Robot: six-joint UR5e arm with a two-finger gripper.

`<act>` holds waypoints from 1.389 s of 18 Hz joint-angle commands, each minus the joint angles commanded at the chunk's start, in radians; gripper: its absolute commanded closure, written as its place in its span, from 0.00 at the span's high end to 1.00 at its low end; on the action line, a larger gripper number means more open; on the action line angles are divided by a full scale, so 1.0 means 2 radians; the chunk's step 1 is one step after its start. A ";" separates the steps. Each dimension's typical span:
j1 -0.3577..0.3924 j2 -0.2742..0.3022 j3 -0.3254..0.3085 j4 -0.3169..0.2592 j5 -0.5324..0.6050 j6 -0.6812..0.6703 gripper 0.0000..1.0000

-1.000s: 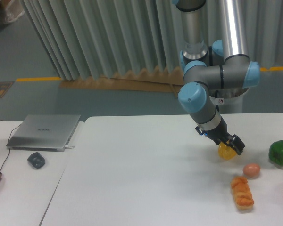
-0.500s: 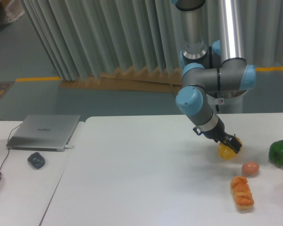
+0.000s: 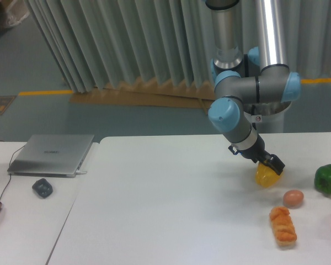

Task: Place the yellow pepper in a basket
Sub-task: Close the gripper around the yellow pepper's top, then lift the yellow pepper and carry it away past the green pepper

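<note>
1. Your gripper sits on top of the yellow pepper; whether its fingers clamp the pepper cannot be told.
2. Right of the pepper is a green pepper.
3. Just below the pepper lie an egg and an orange bread loaf.
4. Far left of the pepper rests a laptop.

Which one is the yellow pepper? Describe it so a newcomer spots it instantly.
Start at the blue-jointed robot arm over the white table and follow it down to the gripper. The yellow pepper sits right under those fingers. It is the only glossy yellow item; the neighbours are a green pepper, a pale egg and an orange ridged loaf.
</note>
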 joint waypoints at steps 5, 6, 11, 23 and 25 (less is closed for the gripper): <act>0.004 -0.005 -0.005 0.001 0.005 -0.002 1.00; 0.005 -0.007 -0.005 0.001 0.006 -0.003 1.00; 0.004 -0.017 0.000 0.001 0.010 -0.006 0.79; 0.024 -0.008 0.050 -0.052 -0.006 0.002 0.36; 0.054 0.011 0.088 -0.074 -0.039 0.026 0.36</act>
